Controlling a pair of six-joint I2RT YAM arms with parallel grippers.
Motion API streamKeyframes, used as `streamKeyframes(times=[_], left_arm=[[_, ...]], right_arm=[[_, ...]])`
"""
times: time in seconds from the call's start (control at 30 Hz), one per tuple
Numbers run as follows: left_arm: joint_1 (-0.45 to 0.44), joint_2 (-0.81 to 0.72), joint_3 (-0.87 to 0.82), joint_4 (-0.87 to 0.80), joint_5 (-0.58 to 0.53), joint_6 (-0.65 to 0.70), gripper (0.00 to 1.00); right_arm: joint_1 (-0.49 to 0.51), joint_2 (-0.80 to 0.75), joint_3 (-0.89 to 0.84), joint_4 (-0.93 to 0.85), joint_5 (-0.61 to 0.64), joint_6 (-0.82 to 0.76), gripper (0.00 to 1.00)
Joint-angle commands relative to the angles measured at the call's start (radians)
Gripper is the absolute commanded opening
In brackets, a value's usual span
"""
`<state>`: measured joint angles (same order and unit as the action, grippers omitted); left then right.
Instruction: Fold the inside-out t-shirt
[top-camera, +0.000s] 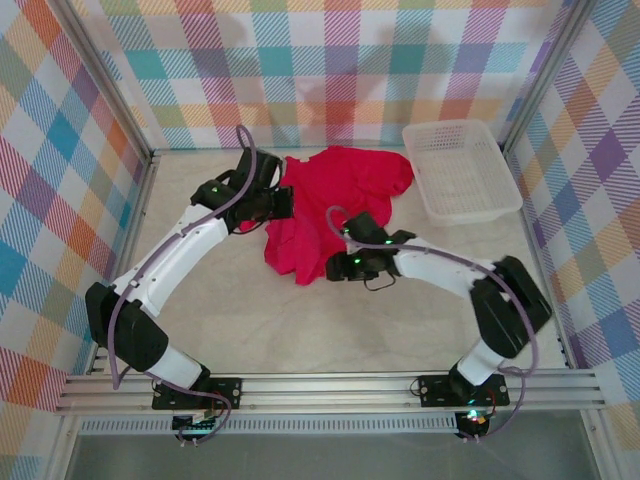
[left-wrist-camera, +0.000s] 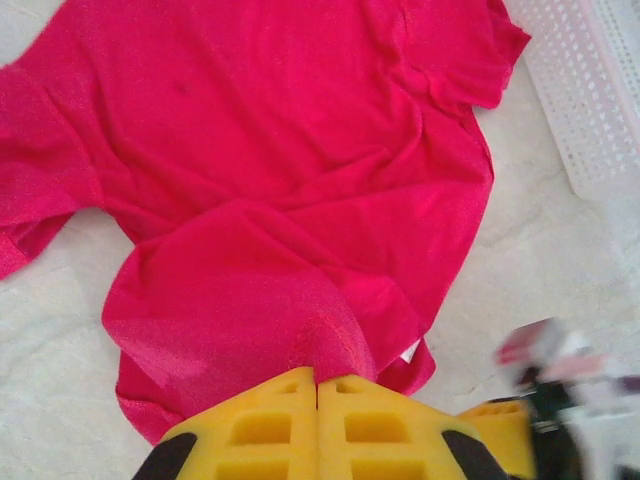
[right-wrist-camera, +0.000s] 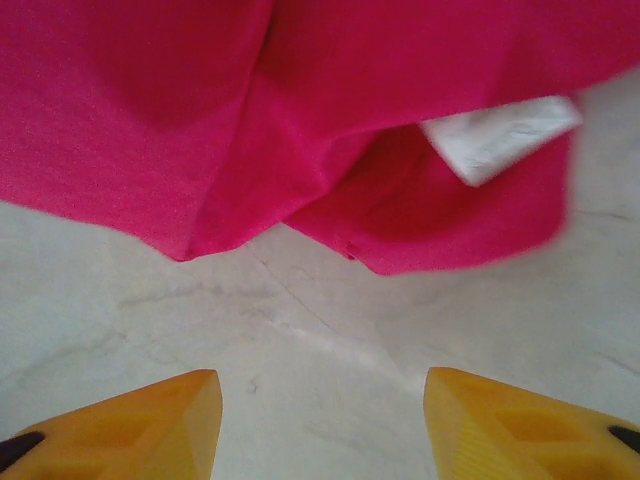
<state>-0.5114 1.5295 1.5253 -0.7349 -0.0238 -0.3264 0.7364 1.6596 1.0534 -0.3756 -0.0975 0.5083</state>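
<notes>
The inside-out t-shirt (top-camera: 335, 200) is bright red and lies crumpled on the pale table, partly doubled over itself. My left gripper (top-camera: 286, 205) is at the shirt's left edge. In the left wrist view the yellow jaws (left-wrist-camera: 318, 378) are pressed together with a raised pinch of the red fabric (left-wrist-camera: 280, 150) caught between their tips. My right gripper (top-camera: 336, 267) sits by the shirt's near corner. Its yellow fingers (right-wrist-camera: 190, 410) stand apart over bare table, with the shirt's edge (right-wrist-camera: 300, 120) and a white label (right-wrist-camera: 495, 135) just beyond them, untouched.
A white mesh basket (top-camera: 460, 170) stands at the back right, close to the shirt's right sleeve; its edge (left-wrist-camera: 590, 90) appears in the left wrist view. Checked walls close in the table on three sides. Bare tabletop (top-camera: 330, 330) lies between the arms' bases.
</notes>
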Motion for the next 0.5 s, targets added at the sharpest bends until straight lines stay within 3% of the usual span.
streamKeyframes(times=[0.0,0.27,0.37,0.47], left_arm=[[0.039,0.005,0.042,-0.044,-0.047,-0.021,0.00],[0.085,0.005,0.024,-0.052,-0.024,-0.029,0.00],[0.092,0.004,0.017,-0.050,-0.015,-0.029,0.00],[0.102,0.002,0.013,-0.055,-0.008,-0.028,0.00]], right_arm=[[0.046,0.073,0.062,0.089,0.062,-0.035,0.59],[0.179,0.141,0.104,0.233,0.127,0.024,0.80],[0.200,0.201,0.132,0.277,0.147,0.053,0.81],[0.216,0.269,0.191,0.234,0.246,0.100,0.77]])
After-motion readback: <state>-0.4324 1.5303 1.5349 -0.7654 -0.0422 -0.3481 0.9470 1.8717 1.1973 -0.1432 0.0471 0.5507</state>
